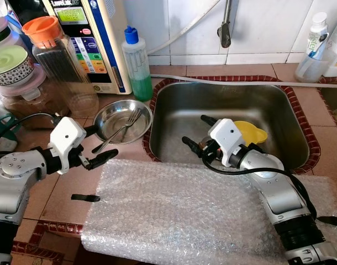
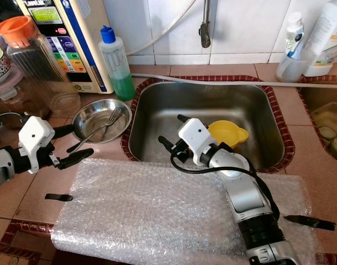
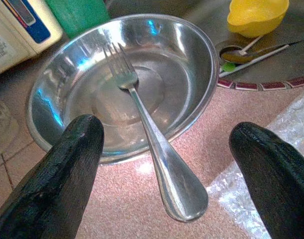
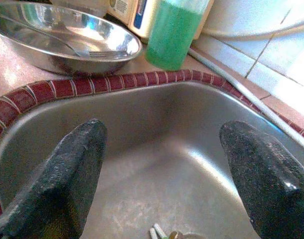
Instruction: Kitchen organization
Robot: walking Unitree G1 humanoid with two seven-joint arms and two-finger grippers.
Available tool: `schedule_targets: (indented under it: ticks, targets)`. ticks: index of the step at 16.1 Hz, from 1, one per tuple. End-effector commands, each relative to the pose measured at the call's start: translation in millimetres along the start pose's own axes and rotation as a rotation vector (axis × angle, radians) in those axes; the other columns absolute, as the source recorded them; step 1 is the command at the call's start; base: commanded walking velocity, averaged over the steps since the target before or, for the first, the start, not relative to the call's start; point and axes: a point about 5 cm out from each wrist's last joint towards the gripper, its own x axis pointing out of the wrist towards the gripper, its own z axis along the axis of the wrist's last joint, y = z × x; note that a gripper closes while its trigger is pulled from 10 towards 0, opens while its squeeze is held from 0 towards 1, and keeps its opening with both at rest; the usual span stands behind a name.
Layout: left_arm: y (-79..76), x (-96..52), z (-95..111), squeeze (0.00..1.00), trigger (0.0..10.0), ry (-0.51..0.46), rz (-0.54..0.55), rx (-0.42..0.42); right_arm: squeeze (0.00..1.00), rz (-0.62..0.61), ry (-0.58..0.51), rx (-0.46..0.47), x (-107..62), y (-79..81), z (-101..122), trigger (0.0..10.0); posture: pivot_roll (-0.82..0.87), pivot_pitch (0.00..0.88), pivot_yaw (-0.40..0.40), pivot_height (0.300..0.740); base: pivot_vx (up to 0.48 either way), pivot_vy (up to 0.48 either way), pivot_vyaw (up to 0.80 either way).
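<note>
A steel bowl (image 1: 123, 118) sits on the counter left of the sink (image 1: 174, 99), with a fork (image 3: 142, 119) lying in it, handle over the near rim. My left gripper (image 1: 96, 144) is open just in front of the bowl, its fingers either side of the fork handle without touching it. My right gripper (image 1: 196, 132) is open inside the sink, facing its left wall. A yellow cup (image 1: 250, 131) lies in the sink behind the right wrist. Spoons (image 3: 251, 47) rest on the sink floor beside the cup.
A bubble-wrap sheet (image 1: 174, 215) covers the counter's front. A green soap bottle (image 1: 136, 63), a water purifier (image 1: 94, 38), an orange-lidded jar (image 1: 58, 61) and stacked containers (image 1: 16, 77) stand at the back left. A tap (image 1: 226, 25) hangs above the sink. Bottles (image 1: 317, 47) stand at the back right.
</note>
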Motion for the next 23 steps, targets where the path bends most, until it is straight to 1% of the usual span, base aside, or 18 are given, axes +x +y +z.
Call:
schedule_targets:
  ticks: [1,2,3,6,7,8,10,13,15,23]
  targets:
    - [0.3,-5.0,-5,0.0,5.6,0.044,-0.023,-0.011,0.0,0.026,-0.011,-0.008,0.7,4.0,4,10.0,-0.19,0.165,0.133,0.74,0.0,0.0,0.0]
    - [0.0,-5.5,-6,0.0,3.7,0.049,-0.025,-0.012,0.0,0.028,-0.011,-0.009,1.0,4.4,4,10.0,-0.19,0.165,0.133,0.74,0.0,0.0,0.0]
    - [-0.9,-6.3,-9,0.0,0.0,0.071,-0.039,-0.009,0.0,0.031,-0.012,-0.01,1.2,5.0,5,10.0,-0.19,0.163,0.134,0.74,0.0,0.0,0.0]
    - [-1.1,-6.0,-9,0.0,0.0,0.076,-0.041,-0.008,0.0,0.078,-0.043,0.014,1.8,10.3,12,10.0,-0.19,0.165,0.134,0.74,0.0,0.0,0.0]
    - [-2.2,-5.3,-10,0.0,0.0,0.081,-0.047,-0.013,0.0,0.122,-0.101,0.065,1.8,16.2,23,10.0,-0.19,0.165,0.134,0.74,0.0,0.0,0.0]
    - [-2.9,-4.6,-11,0.0,0.0,0.085,-0.049,-0.012,0.0,0.132,-0.132,0.085,1.7,17.3,29,10.0,-0.19,0.165,0.134,0.74,0.0,0.0,0.0]
    - [-3.4,-4.1,-12,0.0,0.0,0.085,-0.05,-0.013,0.0,0.133,-0.145,0.078,1.5,17.2,32,10.0,-0.19,0.167,0.137,0.74,0.0,0.0,0.0]
    - [-4.4,-2.8,-12,0.0,0.0,0.084,-0.054,-0.015,0.0,0.17,-0.177,0.115,-0.6,20.5,39,10.0,-0.2,0.165,0.138,0.74,0.0,0.0,0.0]
    - [-3.7,-1.9,-11,0.0,0.0,0.083,-0.055,-0.014,0.0,0.201,-0.175,0.132,-1.9,23.2,42,10.0,-0.2,0.165,0.138,0.74,0.0,0.0,0.0]
    - [-1.2,-2.8,-10,0.0,0.0,0.085,-0.048,-0.002,0.0,0.196,-0.164,0.115,-1.8,23.1,44,10.0,-0.19,0.165,0.142,0.74,0.0,0.0,0.0]
